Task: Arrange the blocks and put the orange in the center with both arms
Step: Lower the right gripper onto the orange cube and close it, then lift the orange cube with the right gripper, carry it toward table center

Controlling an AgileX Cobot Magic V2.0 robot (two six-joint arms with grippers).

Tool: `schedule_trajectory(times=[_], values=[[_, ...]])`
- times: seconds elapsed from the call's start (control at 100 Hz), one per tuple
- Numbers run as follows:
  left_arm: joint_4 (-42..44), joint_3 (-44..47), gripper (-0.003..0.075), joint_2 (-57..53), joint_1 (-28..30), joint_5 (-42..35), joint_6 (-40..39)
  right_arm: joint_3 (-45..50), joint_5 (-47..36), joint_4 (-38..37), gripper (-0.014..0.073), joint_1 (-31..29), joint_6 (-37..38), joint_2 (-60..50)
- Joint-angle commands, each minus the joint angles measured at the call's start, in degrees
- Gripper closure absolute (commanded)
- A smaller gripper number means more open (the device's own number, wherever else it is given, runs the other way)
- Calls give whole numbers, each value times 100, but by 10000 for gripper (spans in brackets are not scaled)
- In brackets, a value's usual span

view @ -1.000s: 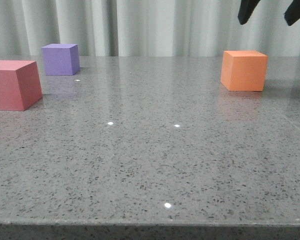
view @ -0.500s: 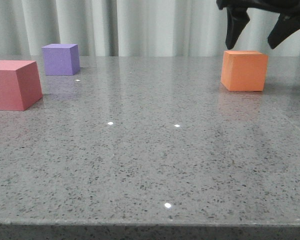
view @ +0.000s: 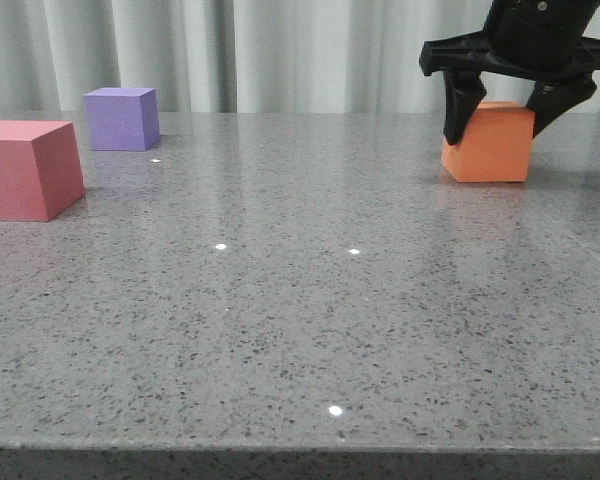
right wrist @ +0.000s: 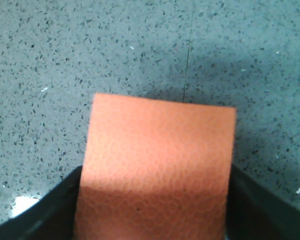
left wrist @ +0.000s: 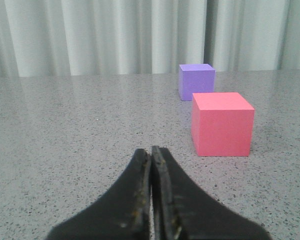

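The orange cube (view: 490,150) sits on the grey stone table (view: 300,330) at the far right. My right gripper (view: 497,135) is open and lowered over it, one finger on each side; in the right wrist view the cube (right wrist: 160,145) fills the gap between the fingers (right wrist: 55,205), close to both. The pinkish-red cube (view: 25,170) is at the far left and the purple cube (view: 122,118) is behind it. My left gripper (left wrist: 151,151) is shut and empty, low over the table, with the pinkish-red cube (left wrist: 222,125) and the purple cube (left wrist: 196,81) ahead of it. It does not show in the front view.
Pale curtains (view: 280,50) hang behind the table's far edge. The table's front edge (view: 300,447) runs along the bottom of the front view. A thin seam in the tabletop (right wrist: 189,45) runs beyond the orange cube.
My right gripper has come down from above the orange cube until its open fingers straddle it. The cubes have not moved.
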Motion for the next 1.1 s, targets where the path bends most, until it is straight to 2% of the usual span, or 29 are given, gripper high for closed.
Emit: schedule_trajectory(times=[0.0,0.08,0.24,0.35,0.44,0.59,0.71,1.09], values=[[-12,242,741,-190,-7,-463,4,-279,-147,-97,228,9,-47,-300],[-12,242,741,-190,-7,-463,4,-410,10,-91,291,9,-47,-346],[-12,242,741,-190,-7,-463,4,-795,496,-15,292,140,25,-412],[-12,242,741,-190,-7,-463,4,-1063,702,-20,292,501,221,-419],[-12,242,741,-190,-7,-463,4,-1173,647,-326,292,870,811,-405],[-12,242,741,-190,-7,-463,4,-1298,476,-1391,292,1497,2139,-291],[-12,242,741,-190,-7,-463,4,-1716,521,-1825,294,1891,2771,74],[-12,242,741,-190,-7,-463,4,-4068,1390,-1815,294,2611,2807,1728]])
